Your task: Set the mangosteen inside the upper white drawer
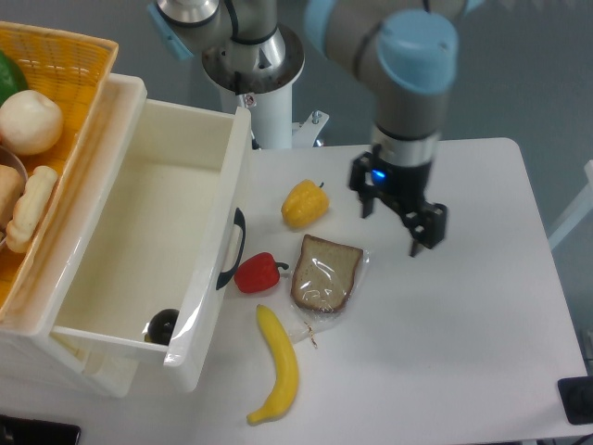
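Note:
The mangosteen (164, 325) is a small glossy near-black fruit lying on the floor of the upper white drawer (139, 232), in its near front corner, partly hidden by the front wall. The drawer is pulled open, with its curved black handle (233, 248) facing the table. My gripper (396, 226) is open and empty, hovering above the white table to the right of the yellow pepper, well away from the drawer.
A yellow pepper (304, 204), a red pepper (257, 272), a bagged bread slice (326, 273) and a banana (278, 365) lie on the white table (463, 352). An orange wicker basket (56, 102) with food sits on top left. The robot base (259, 74) stands behind.

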Controlling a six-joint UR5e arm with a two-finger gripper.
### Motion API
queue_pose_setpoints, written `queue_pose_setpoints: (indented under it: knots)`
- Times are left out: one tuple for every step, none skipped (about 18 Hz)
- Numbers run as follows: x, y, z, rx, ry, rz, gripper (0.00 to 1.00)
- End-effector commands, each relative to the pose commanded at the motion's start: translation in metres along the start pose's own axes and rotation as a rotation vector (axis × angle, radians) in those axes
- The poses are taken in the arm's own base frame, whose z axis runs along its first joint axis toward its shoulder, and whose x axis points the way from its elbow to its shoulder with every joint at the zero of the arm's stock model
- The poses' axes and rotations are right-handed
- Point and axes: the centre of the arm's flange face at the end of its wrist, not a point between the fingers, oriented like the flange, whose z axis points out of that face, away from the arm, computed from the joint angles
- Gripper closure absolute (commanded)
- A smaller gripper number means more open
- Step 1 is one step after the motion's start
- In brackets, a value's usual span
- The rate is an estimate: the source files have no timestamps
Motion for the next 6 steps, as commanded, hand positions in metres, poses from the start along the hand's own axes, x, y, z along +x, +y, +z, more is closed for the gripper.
queue_pose_setpoints:
  knots:
    - [-0.007, 0.006, 0.009, -0.002, 0.011, 0.001, 0.0]
    - [-0.013, 0.014, 0.014, -0.003, 0.015, -0.009, 0.0]
    - [-0.016, 0.02, 0.019, -0.003, 0.021, -0.022, 0.0]
    - [-0.018, 0.024, 0.024, -0.002, 0.024, -0.027, 0.0]
    - [-0.021, 0.027, 0.03, -0.002, 0.025, -0.03, 0.0]
    - [-0.023, 0.027, 0.037, -0.002, 0.028, -0.031, 0.0]
